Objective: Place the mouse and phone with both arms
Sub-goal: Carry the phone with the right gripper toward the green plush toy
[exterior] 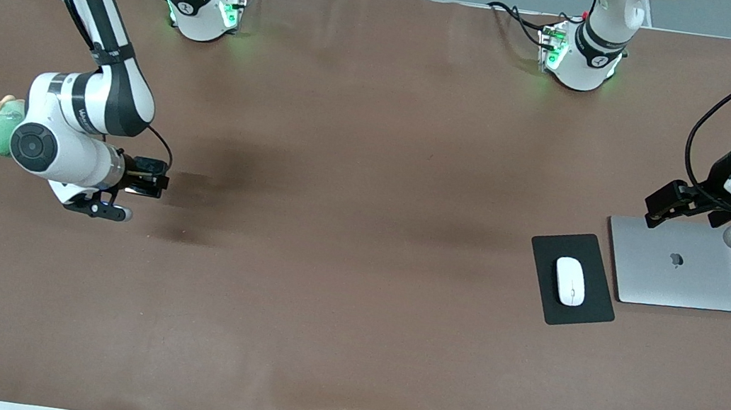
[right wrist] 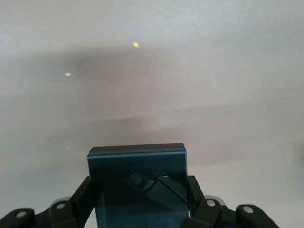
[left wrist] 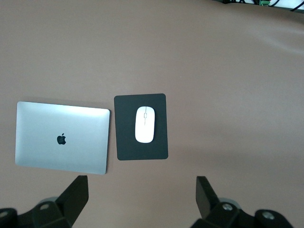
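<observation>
In the front view, the mouse (exterior: 570, 281) lay on the mouse pad (exterior: 572, 279), just beside the closed laptop (exterior: 679, 265), toward the left arm's end of the bench (exterior: 347, 231). The left gripper (exterior: 659, 203) hung above the bench by the laptop's corner; the right gripper (exterior: 151, 179) hung over bare bench at the right arm's end.

In the left wrist view, its fingers (left wrist: 76, 194) stood spread apart, grasping nothing, above the mouse (left wrist: 145, 124) and laptop (left wrist: 61, 137).

In the right wrist view, the fingers (right wrist: 81, 199) were clenched on the phone (right wrist: 137, 185).
</observation>
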